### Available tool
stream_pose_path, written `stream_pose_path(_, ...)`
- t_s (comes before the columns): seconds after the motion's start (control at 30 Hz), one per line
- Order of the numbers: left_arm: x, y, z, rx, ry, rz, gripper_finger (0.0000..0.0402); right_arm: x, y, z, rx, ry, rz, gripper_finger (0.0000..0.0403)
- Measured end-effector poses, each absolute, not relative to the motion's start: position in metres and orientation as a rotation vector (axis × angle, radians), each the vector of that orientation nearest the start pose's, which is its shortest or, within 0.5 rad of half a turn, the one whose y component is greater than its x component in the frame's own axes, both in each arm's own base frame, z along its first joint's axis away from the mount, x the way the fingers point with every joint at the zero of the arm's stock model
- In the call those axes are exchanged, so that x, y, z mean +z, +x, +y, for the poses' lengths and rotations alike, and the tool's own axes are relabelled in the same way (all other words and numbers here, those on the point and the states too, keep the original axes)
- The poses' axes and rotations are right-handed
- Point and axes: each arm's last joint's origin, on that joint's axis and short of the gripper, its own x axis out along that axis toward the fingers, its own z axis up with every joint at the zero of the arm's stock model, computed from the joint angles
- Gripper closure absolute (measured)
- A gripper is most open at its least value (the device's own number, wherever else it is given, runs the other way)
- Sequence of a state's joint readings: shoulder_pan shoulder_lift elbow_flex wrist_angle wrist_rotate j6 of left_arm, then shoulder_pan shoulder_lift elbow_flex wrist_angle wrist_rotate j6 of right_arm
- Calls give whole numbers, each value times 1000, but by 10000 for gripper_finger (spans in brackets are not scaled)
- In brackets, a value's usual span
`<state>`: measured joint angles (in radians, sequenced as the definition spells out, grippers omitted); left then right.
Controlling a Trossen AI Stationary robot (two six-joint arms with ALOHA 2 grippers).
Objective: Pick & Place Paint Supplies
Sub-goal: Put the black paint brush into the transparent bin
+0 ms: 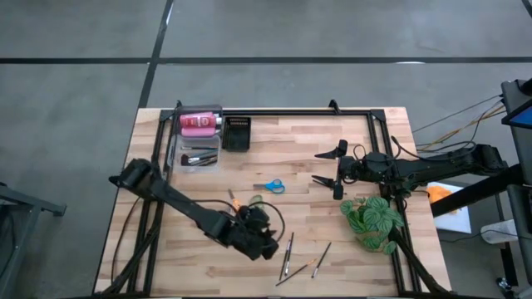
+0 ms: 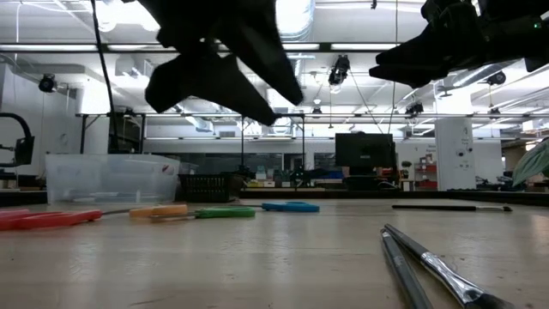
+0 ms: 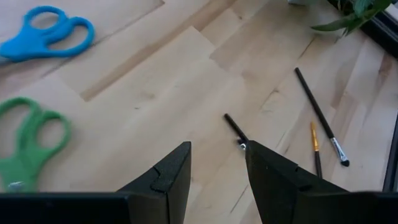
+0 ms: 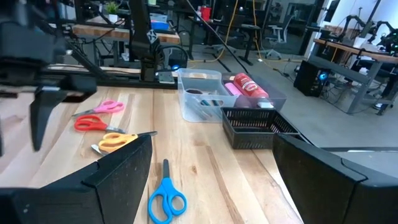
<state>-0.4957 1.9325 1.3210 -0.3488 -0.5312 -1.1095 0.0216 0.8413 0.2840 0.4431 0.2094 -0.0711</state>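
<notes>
Black brushes (image 1: 288, 253) lie low in the frame by the left end effector (image 1: 264, 241), fingers apart; right end effector (image 1: 331, 166) wide apart

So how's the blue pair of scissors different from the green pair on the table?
The blue scissors have sky-blue handles; the green scissors have green ones. In the left wrist view, the green pair lies nearer the left gripper, the blue pair farther off. In the high view, the blue pair lies in the open mid-table. Both lie flat on the wood.
</notes>
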Motion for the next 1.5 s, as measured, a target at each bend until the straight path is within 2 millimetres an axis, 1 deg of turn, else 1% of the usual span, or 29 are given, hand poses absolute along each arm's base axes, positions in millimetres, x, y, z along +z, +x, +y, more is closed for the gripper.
stream_pose_path(0.33,154,394,-201,476,-579,734,248,211,179,-2,-184,-84,120,72)
stream_pose_path(0.57,131,407,-210,472,-568,776,248,211,179,-2,-184,-84,120,72)
stream_pose_path(0.7,128,409,-213,467,-565,787,248,211,179,-2,-184,-84,120,72)
stream_pose_path(0.87,128,409,-215,451,-560,780,248,211,179,-2,-184,-84,120,72)
stream_pose_path(1.0,131,411,-220,399,-551,755,248,211,179,-2,-184,-84,120,72)
stream_pose_path(1.17,133,416,-226,273,-588,750,248,211,179,-2,-184,-84,120,72)
stream_pose_path(1.23,134,418,-226,248,-607,750,248,211,179,-2,-184,-84,120,72)
stream_pose_path(1.33,127,419,-228,230,-615,764,248,211,179,-2,-184,-84,120,72)
stream_pose_path(1.37,122,419,-227,234,-617,780,248,211,179,-2,-183,-84,120,72)
stream_pose_path(1.5,109,423,-224,223,-680,835,248,211,179,-2,-184,-84,121,72)
